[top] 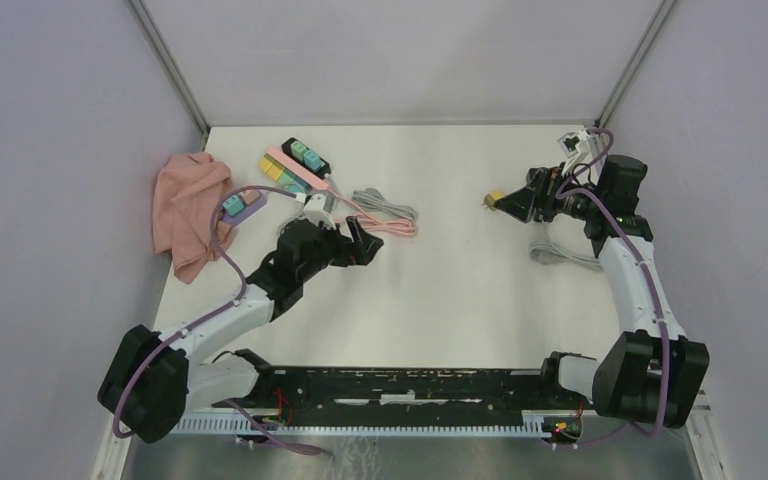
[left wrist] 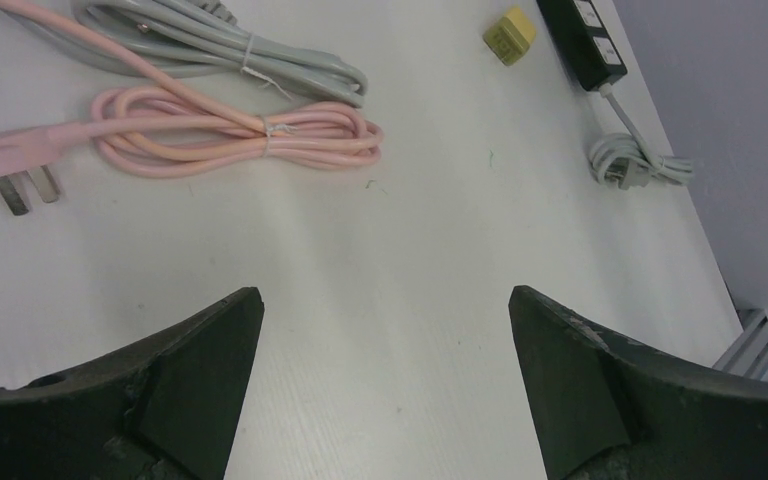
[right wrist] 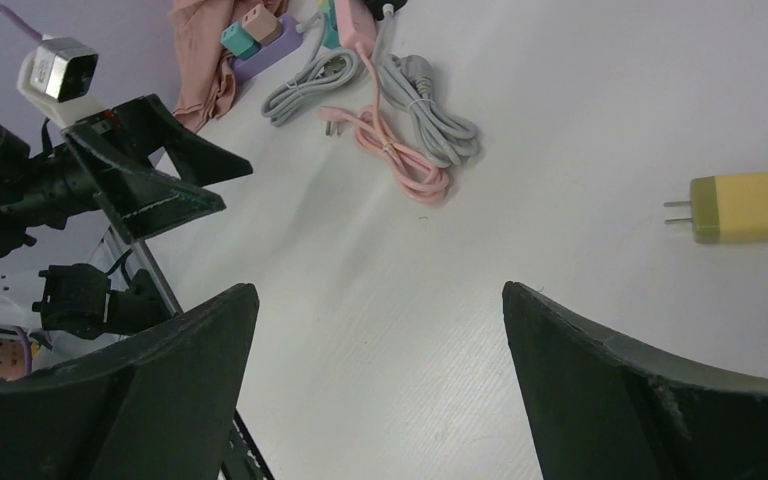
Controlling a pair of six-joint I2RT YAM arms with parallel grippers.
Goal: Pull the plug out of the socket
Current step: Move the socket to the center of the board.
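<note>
Above the table (top: 440,300), seen from the fixed camera, the yellow plug (top: 496,197) lies loose on the white top. It is right of centre, just off the tip of the right gripper (top: 508,204), whose fingers stand apart with nothing between them. The left gripper (top: 352,240) hangs left of centre, also spread wide and holding nothing. Behind it lies a cluster of power strips (top: 295,162), and a pink cloth (top: 188,212) sits against the left wall. A pink cord (top: 392,226) is bundled next to a grey cord (top: 385,200). Between the two arms the middle of the top is open, down to the near edge.

From the left wrist, both dark fingers (left wrist: 195,380) frame bare white surface. The pink cord is tied at its middle, and its own plug is at the left edge of view. Across the table the yellow plug sits just beside a black power strip (left wrist: 582,38), apart from it and in no socket. That strip runs close to the right-hand table edge, with its white cable (left wrist: 635,162) coiled near the same edge. The white marks on the strip are too small to read.

From the right wrist, the yellow plug rests flat with its two prongs pointing left, out ahead of the right-hand finger (right wrist: 640,400). I cannot make out any lettering on it. Open table lies all round it, and the cords are well apart, farther off to the left.
</note>
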